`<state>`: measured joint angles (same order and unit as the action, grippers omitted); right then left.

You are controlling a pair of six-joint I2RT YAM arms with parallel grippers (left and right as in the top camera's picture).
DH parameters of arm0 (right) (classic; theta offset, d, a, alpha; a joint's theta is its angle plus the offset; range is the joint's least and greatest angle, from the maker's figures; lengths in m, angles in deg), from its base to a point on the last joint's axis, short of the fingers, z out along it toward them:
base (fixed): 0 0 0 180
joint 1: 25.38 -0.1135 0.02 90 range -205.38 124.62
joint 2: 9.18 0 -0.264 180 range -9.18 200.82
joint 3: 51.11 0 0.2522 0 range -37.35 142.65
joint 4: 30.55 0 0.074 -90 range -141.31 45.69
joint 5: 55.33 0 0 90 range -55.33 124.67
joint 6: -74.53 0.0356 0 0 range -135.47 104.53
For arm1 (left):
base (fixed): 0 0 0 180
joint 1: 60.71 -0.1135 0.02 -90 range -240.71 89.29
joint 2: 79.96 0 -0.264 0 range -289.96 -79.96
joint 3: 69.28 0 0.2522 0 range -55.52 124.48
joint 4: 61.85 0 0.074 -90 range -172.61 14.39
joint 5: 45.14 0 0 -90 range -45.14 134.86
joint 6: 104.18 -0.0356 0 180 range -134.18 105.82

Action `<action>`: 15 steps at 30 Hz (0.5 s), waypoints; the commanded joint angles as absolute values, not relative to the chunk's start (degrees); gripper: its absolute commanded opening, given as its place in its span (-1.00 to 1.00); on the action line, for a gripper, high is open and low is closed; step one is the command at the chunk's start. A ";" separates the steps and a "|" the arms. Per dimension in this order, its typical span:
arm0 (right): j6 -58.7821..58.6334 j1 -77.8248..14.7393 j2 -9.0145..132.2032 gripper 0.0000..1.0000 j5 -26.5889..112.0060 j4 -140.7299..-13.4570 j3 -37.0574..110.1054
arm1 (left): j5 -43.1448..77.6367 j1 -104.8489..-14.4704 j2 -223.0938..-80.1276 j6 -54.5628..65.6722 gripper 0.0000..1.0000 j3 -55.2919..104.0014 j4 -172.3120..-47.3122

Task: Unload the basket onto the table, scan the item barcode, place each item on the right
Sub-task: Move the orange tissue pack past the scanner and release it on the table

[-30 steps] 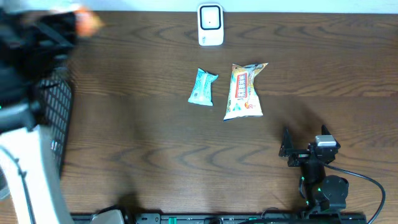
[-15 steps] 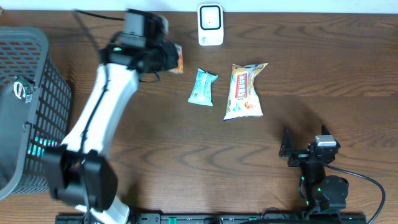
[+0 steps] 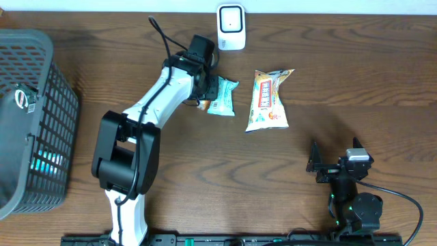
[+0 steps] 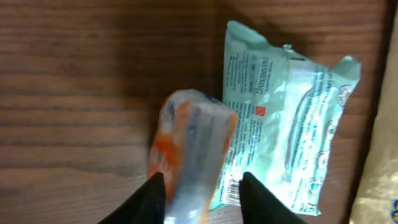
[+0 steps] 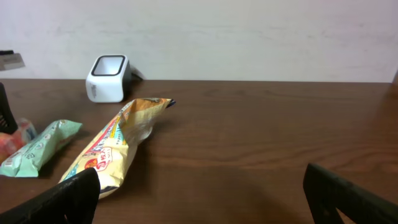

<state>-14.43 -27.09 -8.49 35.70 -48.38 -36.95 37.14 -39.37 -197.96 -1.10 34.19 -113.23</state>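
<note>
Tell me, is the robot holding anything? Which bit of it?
One end of the orange packet sits between the left fingers, but whether they grip it cannot be told. The right fingers hold nothing.

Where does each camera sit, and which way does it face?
Overhead: above the table, facing down; left arm, right arm, basket, scanner.
Left wrist: on the left arm, facing down; left gripper around an orange packet beside the teal packet.
Right wrist: low, facing the far wall; open right gripper, yellow bag.
Shared: teal packet, in all three.
</note>
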 commanded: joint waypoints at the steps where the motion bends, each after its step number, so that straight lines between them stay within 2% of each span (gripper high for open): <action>1: -13.82 -27.40 -8.77 0.98 35.44 -48.62 -37.04 | 38.29 -39.74 -196.97 -1.76 -0.14 34.43 -113.06; 8: -13.82 -27.40 -8.80 0.99 35.42 -48.62 -37.04 | 38.43 -41.57 -189.89 -4.73 -0.12 35.31 -113.06; 15: -13.82 -27.40 -8.77 0.99 35.44 -48.62 -37.04 | 39.76 -48.46 -172.25 -4.73 -0.10 35.55 -112.62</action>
<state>-14.43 -27.09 -8.49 35.68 -48.36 -36.95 37.62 -44.90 -180.76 -3.77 34.19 -112.77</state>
